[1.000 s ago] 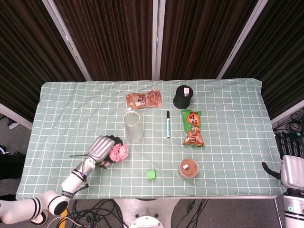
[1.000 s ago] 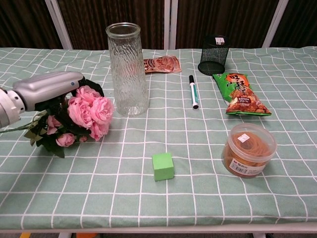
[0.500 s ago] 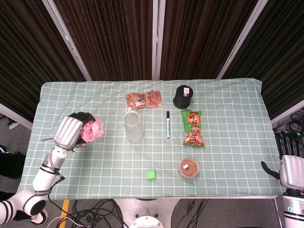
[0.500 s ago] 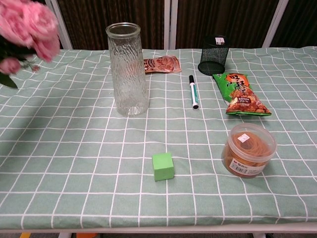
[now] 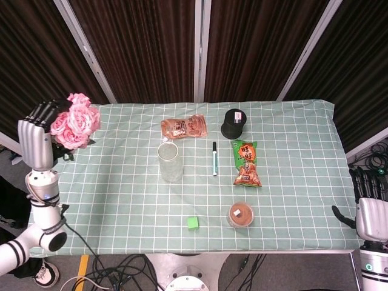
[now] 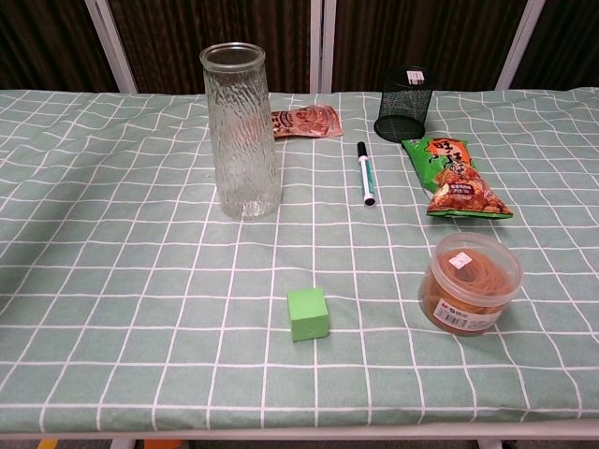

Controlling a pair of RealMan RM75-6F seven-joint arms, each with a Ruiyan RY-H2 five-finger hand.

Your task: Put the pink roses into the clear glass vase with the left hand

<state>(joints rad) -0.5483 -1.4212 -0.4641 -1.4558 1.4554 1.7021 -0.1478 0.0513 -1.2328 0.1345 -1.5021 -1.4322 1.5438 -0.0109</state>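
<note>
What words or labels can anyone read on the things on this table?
None can be read for certain.
Green snack bag: large red characters, too blurred to read.
Orange snack packet: print too small.
Clear tub: white sticker on the lid and a label on the side, both unreadable.
Marker pen: no legible print.

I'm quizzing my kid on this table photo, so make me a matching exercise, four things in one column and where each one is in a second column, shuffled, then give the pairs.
Things:
1. roses
2. cube
3. pen
4. rubber band tub

Places:
A. near the front table edge, in front of the vase
B. held up in the left hand, off the table's left end
C. between the vase and the green snack bag
D. in front of the green snack bag

Pairs: 1-B, 2-A, 3-C, 4-D
</note>
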